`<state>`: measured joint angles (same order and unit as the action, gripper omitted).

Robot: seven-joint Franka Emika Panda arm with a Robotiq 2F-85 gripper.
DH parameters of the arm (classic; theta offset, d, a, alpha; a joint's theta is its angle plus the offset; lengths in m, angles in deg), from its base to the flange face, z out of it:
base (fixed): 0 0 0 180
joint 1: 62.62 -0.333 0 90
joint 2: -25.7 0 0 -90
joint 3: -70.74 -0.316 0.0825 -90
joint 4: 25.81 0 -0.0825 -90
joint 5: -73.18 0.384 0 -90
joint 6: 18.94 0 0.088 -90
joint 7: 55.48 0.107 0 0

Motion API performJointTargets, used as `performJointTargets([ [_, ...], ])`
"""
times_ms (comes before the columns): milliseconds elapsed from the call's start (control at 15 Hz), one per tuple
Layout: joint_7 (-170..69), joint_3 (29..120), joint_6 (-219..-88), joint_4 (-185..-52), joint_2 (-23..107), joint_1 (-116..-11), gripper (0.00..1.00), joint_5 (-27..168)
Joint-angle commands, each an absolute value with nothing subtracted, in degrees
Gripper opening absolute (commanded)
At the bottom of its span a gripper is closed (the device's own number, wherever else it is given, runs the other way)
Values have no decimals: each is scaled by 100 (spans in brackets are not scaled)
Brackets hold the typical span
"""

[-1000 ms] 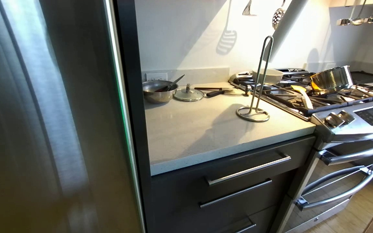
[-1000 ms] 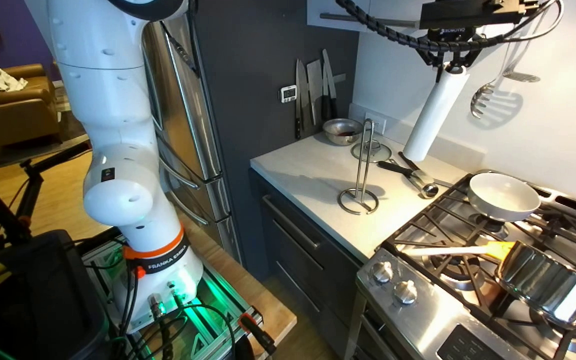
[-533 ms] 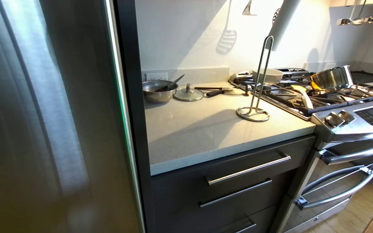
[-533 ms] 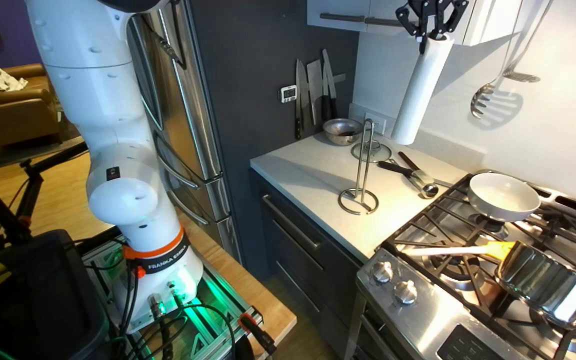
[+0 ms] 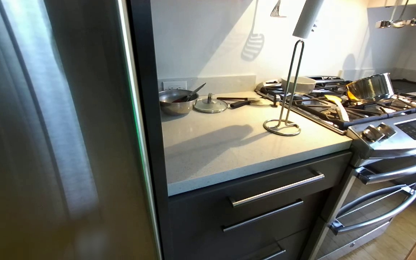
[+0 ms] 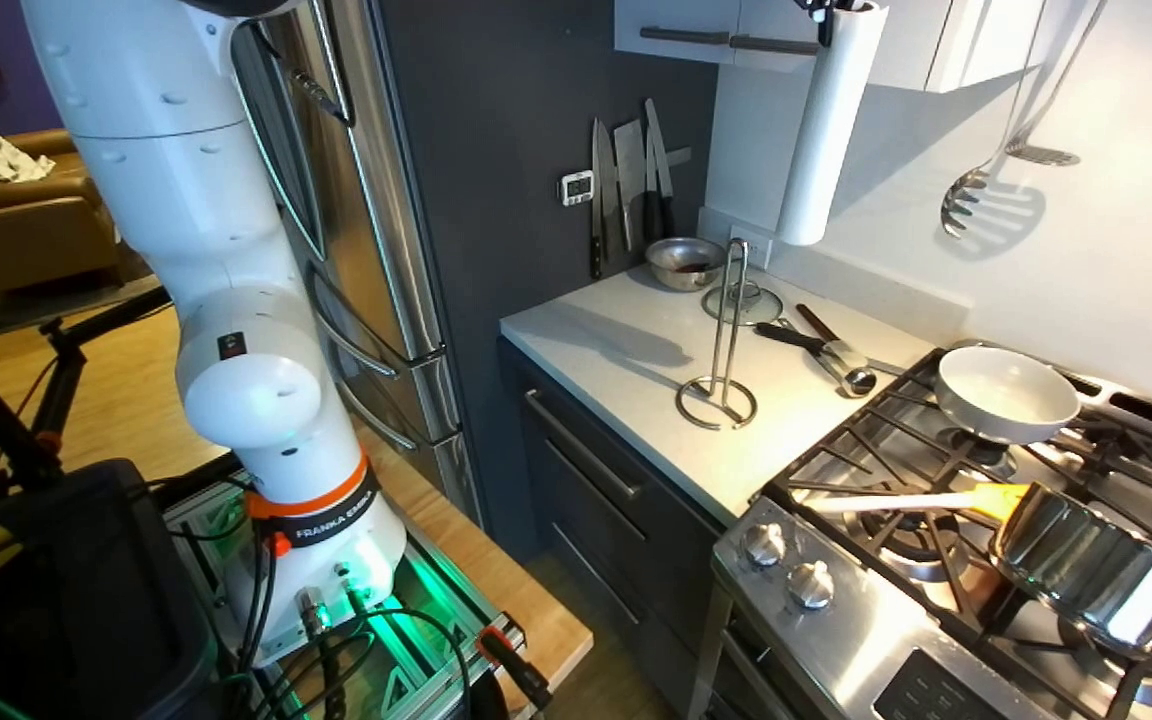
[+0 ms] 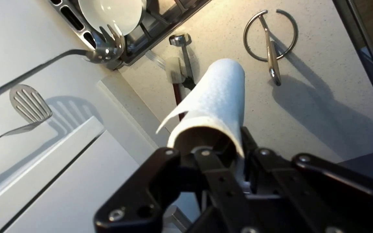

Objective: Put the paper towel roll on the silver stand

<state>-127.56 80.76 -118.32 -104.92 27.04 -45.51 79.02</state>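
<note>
The white paper towel roll hangs in the air, slightly tilted, in both exterior views. My gripper is shut on the rim of its upper end. In the wrist view, my gripper has one finger inside the roll's hollow core and one outside its wall. A loose paper flap sticks out from the roll. The silver wire stand stands upright on the counter; its ring base also shows in an exterior view. The stand is beside the roll's lower end, apart from it.
A metal bowl, a glass lid and utensils lie on the counter behind the stand. The stove holds a white bowl and a tilted pot. Hanging utensils and a cabinet are near the gripper.
The held roll has moved up and, in both exterior views, its lower end has risen. It has swung left and closer to upright. The stand has not moved.
</note>
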Motion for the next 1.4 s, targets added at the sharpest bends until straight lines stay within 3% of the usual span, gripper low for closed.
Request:
performJointTargets([
  [0, -13102, 8000, -11507, -10453, 2622, -4606, 2, 7898],
  [1333, -13628, 7850, -10886, -10199, 2575, -4646, 2, 7867],
])
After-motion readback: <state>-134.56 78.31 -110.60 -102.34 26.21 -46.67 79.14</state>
